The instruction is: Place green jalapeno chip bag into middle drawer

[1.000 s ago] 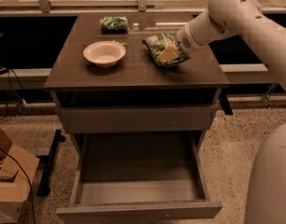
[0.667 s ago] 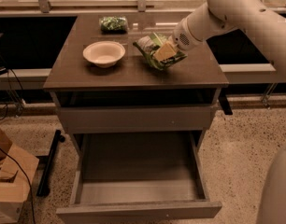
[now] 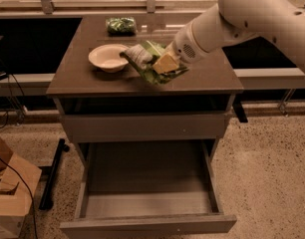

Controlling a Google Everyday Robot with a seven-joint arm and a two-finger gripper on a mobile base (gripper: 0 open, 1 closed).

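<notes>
**Green bag pinched just right of the bowl**

Green with white and silver patches, the green jalapeno chip bag (image 3: 141, 58) hangs in the gripper (image 3: 165, 63) just to the right of the bowl (image 3: 108, 58), over the brown worktop (image 3: 73, 78). Its long axis runs on a slant. The pale, crinkled end points up and left toward the bowl, overlapping its rim in the view, and the greener end points down and right, away from the bowl and toward the worktop's front edge. The bag is tilted rather than lying flat. Whether its lowest corner touches the worktop cannot be told.

The gripper comes in from the right of the bowl at the end of the white arm (image 3: 252, 19). It is clamped on the half of the bag farther from the bowl, with a yellowish finger pad pressed against the bag's upper face.

Behind the bowl, toward the worktop's back edge, lies a smaller dark green packet (image 3: 121, 25), well apart from the held bag.

Below the bowl, the middle drawer (image 3: 147, 178) stands pulled out, showing its pale grey floor and low side walls. Between the bowl and that drawer sits another plain drawer front (image 3: 142, 127), pushed in. Far left of the bowl and down on the speckled floor stands a cardboard box (image 3: 10, 195).
</notes>
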